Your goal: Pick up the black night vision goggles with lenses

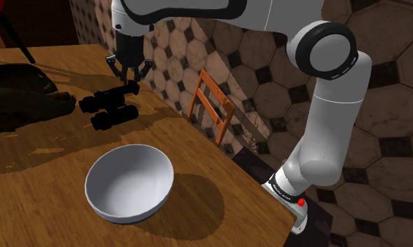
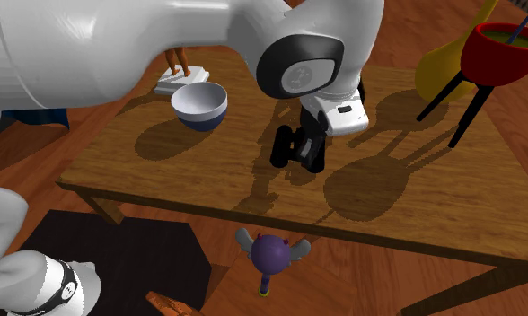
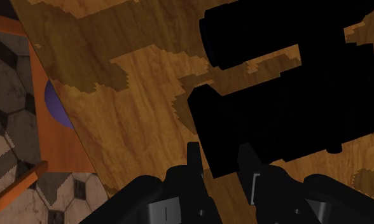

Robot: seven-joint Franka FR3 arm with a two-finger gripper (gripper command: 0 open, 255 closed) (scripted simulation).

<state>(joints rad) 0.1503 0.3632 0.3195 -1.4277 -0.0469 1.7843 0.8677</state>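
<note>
Shoulder view first: the white arm (image 1: 331,126) is the biggest thing in sight, rising at the lower right and bending across the top to hang its hand over the far part of the wooden table (image 1: 50,151). Off the table's edge, down on the tiled floor (image 1: 381,161), stands an orange chair (image 1: 212,105). Toward the shoulder view's left a dark heap (image 1: 19,105) lies on the wood; I can't make out what it is. Nearer the camera a white bowl (image 1: 129,184) sits upright, well apart from the hand. Beyond it the black night vision goggles (image 1: 107,107) lie flat on the table top, two barrels side by side. The claw (image 1: 131,84) points straight down at their end on the shoulder view's right. From the second exterior view the goggles (image 2: 294,151) sit right under the wrist, with the bowl (image 2: 199,105) off toward that view's left. Looking along the hand in the wrist view, the goggles (image 3: 287,95) loom close ahead of the claw (image 3: 219,162). Its fingers (image 3: 193,159) stand apart with the corner of the nearer barrel in the gap between them. Whether either finger touches the barrel I cannot tell; the goggles rest on the wood
</note>
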